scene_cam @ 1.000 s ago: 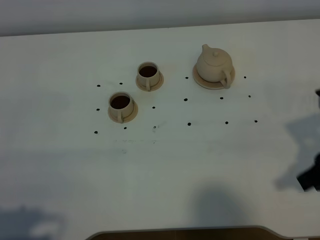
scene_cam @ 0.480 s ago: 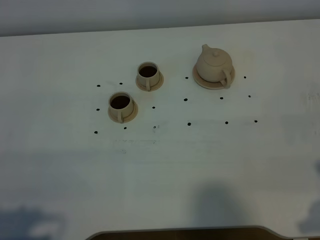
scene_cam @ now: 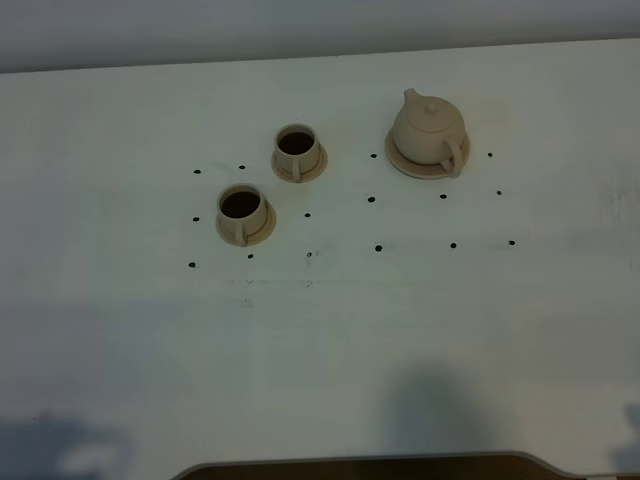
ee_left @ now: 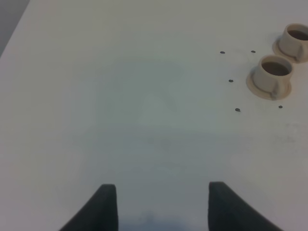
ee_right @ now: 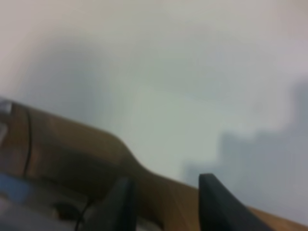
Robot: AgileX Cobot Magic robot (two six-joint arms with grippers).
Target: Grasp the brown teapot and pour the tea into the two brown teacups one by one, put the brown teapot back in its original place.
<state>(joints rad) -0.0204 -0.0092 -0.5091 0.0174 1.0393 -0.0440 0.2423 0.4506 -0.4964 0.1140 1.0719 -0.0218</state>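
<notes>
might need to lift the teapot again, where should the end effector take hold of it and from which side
Probably by the loop handle of the brown teapot, coming from the table's near-right side. The pot sits upright on its saucer, with the handle pointing toward the near edge and the spout pointing away, so the loop is the open, narrow part to close on; the rounded body looks too wide.

A wide white table (scene_cam: 330, 330) fills nearly the whole exterior high frame, its matte top scattered with small black dots (scene_cam: 378, 248) across the middle. A paler wall strip (scene_cam: 300, 30) runs along the top edge. At the bottom centre a curved brown edge (scene_cam: 360, 467) shows. Soft grey shadows (scene_cam: 60, 445) pool in the lower corners.
</notes>
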